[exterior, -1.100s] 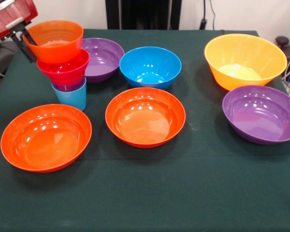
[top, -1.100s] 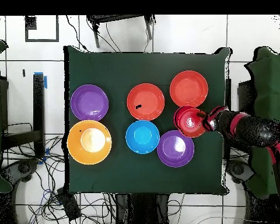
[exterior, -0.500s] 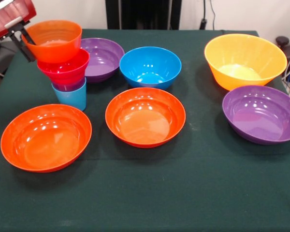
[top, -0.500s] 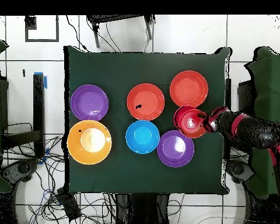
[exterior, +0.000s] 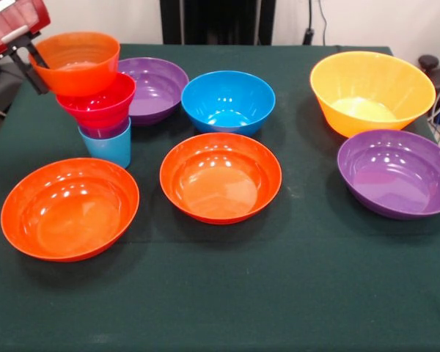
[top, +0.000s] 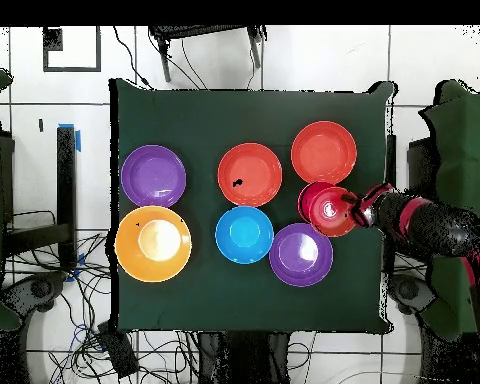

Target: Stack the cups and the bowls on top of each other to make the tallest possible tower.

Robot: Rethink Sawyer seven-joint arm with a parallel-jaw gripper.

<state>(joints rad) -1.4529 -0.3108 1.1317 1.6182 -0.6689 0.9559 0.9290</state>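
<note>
Since the earlier frames, the small orange bowl (exterior: 76, 62) has been carried slightly to the left in the front view, and the gripper (exterior: 35, 62) has drawn back with it toward the left edge. The bowl's left rim is pinched between the dark fingers (exterior: 38, 56), which are closed on it; the bowl is held tilted above the tower (exterior: 104, 117), overhanging it to the left, and whether it touches the pink bowl (exterior: 99, 103) below cannot be told.

The tower is seen at the far left of the green table (exterior: 293, 293): the light blue cup (exterior: 108, 147) at the bottom, a purple cup (exterior: 106, 130) nested in it with only a band showing, and the pink bowl on top.

Just right of the tower lies a wide purple bowl (exterior: 155, 89), then the blue bowl (exterior: 228, 101). Two wide orange-red bowls are set nearer, one at the left (exterior: 70, 209) and one at the centre (exterior: 220, 177). At the far right stands the large yellow-orange bowl (exterior: 372, 92), with the second purple bowl (exterior: 397, 173) just in front of it.
</note>
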